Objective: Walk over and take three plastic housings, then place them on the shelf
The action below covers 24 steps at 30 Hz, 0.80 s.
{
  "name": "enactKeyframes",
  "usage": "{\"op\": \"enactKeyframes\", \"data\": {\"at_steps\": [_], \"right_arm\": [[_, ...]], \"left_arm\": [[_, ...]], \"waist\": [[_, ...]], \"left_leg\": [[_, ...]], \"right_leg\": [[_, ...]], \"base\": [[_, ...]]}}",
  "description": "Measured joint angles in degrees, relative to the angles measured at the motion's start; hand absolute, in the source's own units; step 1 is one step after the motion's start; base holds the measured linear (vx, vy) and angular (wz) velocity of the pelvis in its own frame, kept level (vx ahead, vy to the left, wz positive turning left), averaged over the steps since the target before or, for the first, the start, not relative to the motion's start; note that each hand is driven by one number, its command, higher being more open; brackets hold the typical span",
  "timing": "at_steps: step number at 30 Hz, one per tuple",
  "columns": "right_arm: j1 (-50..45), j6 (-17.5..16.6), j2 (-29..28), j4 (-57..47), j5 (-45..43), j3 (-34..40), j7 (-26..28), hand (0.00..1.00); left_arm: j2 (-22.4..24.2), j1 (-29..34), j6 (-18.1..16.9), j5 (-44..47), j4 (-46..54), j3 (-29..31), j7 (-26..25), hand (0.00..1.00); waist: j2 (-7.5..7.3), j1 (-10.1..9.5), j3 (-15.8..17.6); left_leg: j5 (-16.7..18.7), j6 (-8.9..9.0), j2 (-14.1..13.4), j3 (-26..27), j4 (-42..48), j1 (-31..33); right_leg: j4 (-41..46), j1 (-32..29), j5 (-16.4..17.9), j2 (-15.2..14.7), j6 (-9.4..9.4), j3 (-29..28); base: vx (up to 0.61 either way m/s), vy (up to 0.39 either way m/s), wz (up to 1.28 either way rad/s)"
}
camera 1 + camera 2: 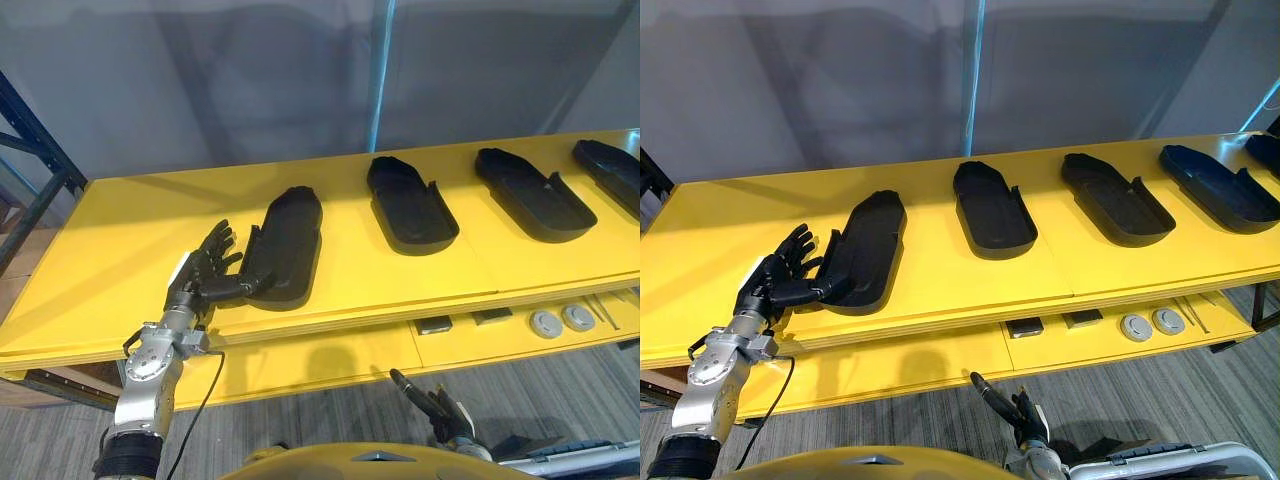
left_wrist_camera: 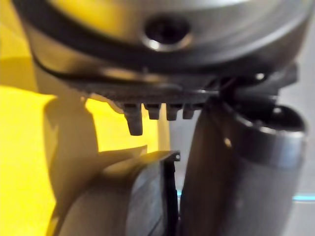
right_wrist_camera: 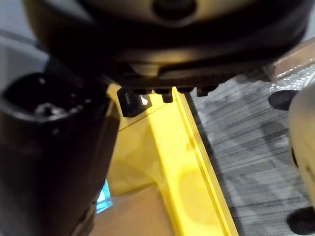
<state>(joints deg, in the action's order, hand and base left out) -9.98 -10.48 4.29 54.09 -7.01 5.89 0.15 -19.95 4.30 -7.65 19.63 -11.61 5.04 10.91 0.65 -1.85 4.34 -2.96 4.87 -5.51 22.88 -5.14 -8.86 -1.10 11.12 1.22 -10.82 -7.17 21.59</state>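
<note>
Housings of black plastic, long open shells, lie in a row on the yellow table [image 1: 120,250], hollow side up and apart from one another: leftmost housing [image 1: 290,245], second housing [image 1: 410,205], third housing [image 1: 530,192], fourth housing [image 1: 612,170], and at the far right edge a fifth housing [image 1: 1265,150], partly cut off. Left hand [image 1: 200,280] rests at the near left corner of the leftmost housing; its fingers [image 1: 218,243] are spread and mostly straight beside the shell's left wall, and the thumb [image 1: 240,288] reaches across to touch the shell's near end, with nothing clasped. Right hand [image 1: 438,405] hangs low in front of the table, over the grey striped floor [image 1: 940,420], fingers straight and holding nothing. Lower ledge [image 1: 330,360], also yellow, juts out beneath the table top and carries two dark blocks [image 1: 434,324], two round grey discs [image 1: 546,323] and some thin rods [image 1: 608,308] towards the right. Blue rack frame [image 1: 30,150] stands at the table's left end, against a grey wall [image 1: 250,80].
</note>
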Motion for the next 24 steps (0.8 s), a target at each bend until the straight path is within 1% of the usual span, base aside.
{"op": "enactKeyframes", "data": {"at_steps": [2,5,15,20,22,23,24], "right_arm": [[0.14,0.0,0.0,-0.07,-0.02,-0.42,-0.03,1.0],[0.06,0.0,0.02,-0.07,0.01,-0.42,-0.04,1.0],[0.1,0.0,0.0,-0.06,-0.02,-0.48,0.09,1.0],[0.23,-0.04,-0.09,-0.07,-0.11,-0.47,1.09,1.0],[0.18,-0.04,-0.08,-0.05,-0.16,-0.47,1.28,1.0],[-0.22,-0.11,-0.08,0.15,-0.17,-0.32,1.81,1.0],[-0.31,-0.12,-0.08,0.15,-0.21,-0.17,1.9,1.0]], "left_arm": [[0.09,-0.23,-0.05,-0.02,-0.32,-0.09,-1.07,1.0],[0.9,-2.24,-0.03,-0.02,-2.15,-0.85,-2.04,1.0],[1.9,-3.9,-0.13,0.12,-2.53,-2.7,-5.57,1.0],[2.66,-3.66,-2.37,0.13,-1.18,-2.99,-9.86,1.0],[3.48,-3.29,-3.76,-0.15,1.13,-2.31,-11.82,1.0],[4.71,-2.0,-5.15,-1.61,4.86,-0.98,-13.42,1.0],[5.39,-1.2,-6.53,-2.0,7.09,-0.07,-13.82,1.0]], "waist": [[-0.04,0.58,-0.02],[-0.16,0.59,-0.05],[-0.42,0.9,-0.15],[-0.82,1.47,-0.06],[-1.01,1.49,0.02],[-1.13,1.53,-0.06],[-1.17,1.46,-0.08]], "left_leg": [[0.0,0.0,0.01,0.28,0.0,-0.22],[0.01,0.0,0.01,0.46,-0.01,-0.55],[0.01,0.01,0.28,0.54,0.0,-0.55],[0.01,0.01,0.32,0.38,0.01,-0.5],[0.0,0.01,0.35,0.22,0.02,-0.47],[-0.02,0.0,0.3,0.16,0.04,-0.17],[-0.02,0.0,0.3,0.06,0.04,-0.05]], "right_leg": [[0.0,0.0,-0.06,0.0,0.0,-0.25],[-0.02,-0.04,-0.08,0.04,0.0,-0.42],[-0.06,-0.09,-0.1,0.06,0.01,-0.54],[-0.05,-0.03,-0.1,0.05,0.01,-0.5],[-0.01,0.01,-0.11,0.03,0.03,-0.45],[0.19,-0.08,-0.11,0.02,0.05,-0.59],[0.22,-0.11,-0.12,0.02,0.06,-0.58]], "base": [[0.0,0.016,-0.07],[-0.01,0.009,-0.02],[0.0,0.001,0.0],[0.0,0.0,0.0],[0.0,0.0,0.0],[0.0,0.0,0.04],[0.0,0.0,0.05]]}}
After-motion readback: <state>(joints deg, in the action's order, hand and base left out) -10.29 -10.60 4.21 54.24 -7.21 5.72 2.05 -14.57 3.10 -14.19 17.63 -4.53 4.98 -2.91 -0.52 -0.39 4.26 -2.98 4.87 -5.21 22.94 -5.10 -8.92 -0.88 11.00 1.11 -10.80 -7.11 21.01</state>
